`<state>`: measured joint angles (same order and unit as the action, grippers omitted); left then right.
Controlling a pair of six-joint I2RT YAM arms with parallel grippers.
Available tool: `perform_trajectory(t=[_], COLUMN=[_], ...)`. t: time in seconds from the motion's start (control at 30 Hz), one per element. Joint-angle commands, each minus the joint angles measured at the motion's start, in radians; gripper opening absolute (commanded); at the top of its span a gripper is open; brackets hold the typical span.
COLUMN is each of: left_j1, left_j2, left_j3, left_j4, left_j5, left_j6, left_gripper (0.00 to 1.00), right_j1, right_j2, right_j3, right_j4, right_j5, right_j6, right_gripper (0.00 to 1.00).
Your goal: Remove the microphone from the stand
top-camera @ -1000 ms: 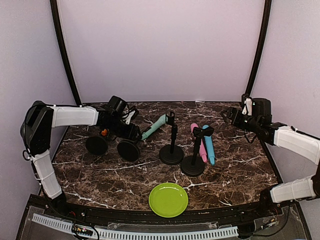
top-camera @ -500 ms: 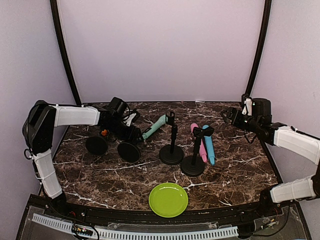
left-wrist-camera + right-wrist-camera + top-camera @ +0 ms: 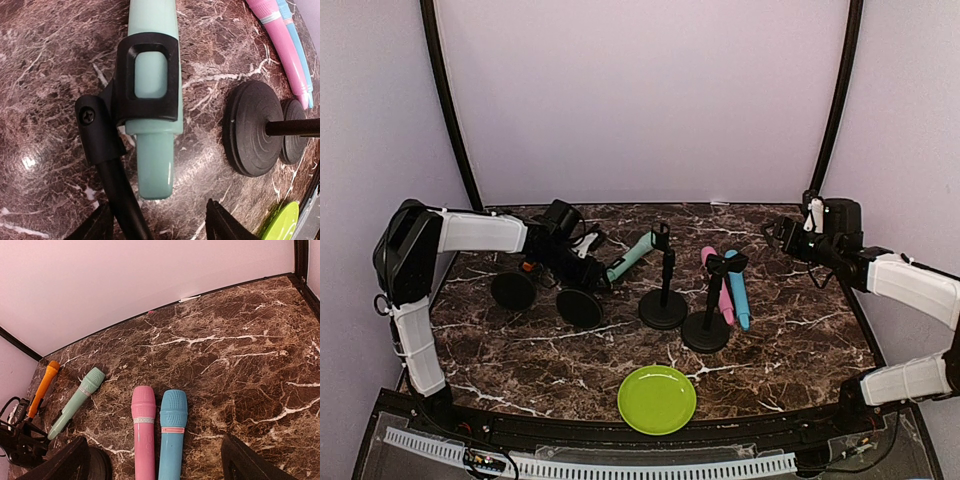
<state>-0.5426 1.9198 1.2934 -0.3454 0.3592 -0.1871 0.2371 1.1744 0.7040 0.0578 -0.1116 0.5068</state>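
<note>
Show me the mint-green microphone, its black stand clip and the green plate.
mint-green microphone (image 3: pixel 152 165), left wrist view, handle end below the clip.
black stand clip (image 3: pixel 150 109), left wrist view, lower bar of its frame.
green plate (image 3: pixel 657 399), top external view, bare centre.

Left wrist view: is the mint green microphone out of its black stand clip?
No, the black clip wraps around the mint green microphone.

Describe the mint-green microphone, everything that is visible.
The mint-green microphone is a smooth, plastic-looking stick with a textured rounded head and a band below it. It sits slanted in the black clip of a stand. The clip wraps its handle and the blunt tail sticks out below. It is left of centre over the table. The open left gripper is near its tail, not touching.
</note>
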Motion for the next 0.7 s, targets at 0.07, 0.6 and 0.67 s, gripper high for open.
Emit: perform_trajectory(t=[0.07, 0.6, 0.67], left_j1=[-0.035, -0.039, -0.039], left_j2=[-0.011, 0.020, 0.031], left_j3=[0.034, 0.037, 0.043], left_j4=[-0.039, -0.036, -0.033], left_j5=[0.021, -0.038, -0.031], left_j6=[-0.004, -0.002, -0.003], left_gripper=[0.65, 0.72, 0.70], right_j1=[-0.004, -0.004, -0.004], right_j2=[-0.016, -0.105, -0.132], right_j3=[-0.015, -0.039, -0.059], right_j4=[0.030, 0.054, 0.071], right_j5=[0.010, 0.023, 0.036], right_j6=[-0.007, -0.011, -0.014], right_gripper=[0.92, 0.92, 0.93])
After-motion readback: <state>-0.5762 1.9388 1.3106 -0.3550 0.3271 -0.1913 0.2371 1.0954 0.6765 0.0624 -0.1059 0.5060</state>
